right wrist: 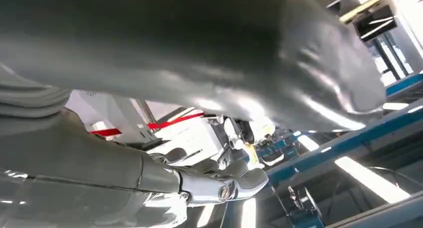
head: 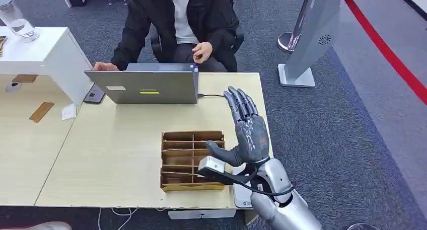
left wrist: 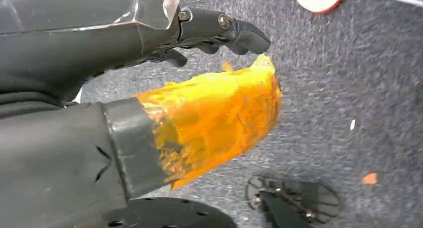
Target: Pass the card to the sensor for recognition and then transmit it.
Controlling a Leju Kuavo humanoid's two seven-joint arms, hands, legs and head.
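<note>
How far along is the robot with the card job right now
Nothing looks done yet: no card is visible in the right hand, which is raised over the table's right edge beside the divided cardboard box with its fingers extended and holding nothing. The left hand hangs over the carpet. Still left: picking up, scanning and handing over.

White sensor beside divided box
</note>
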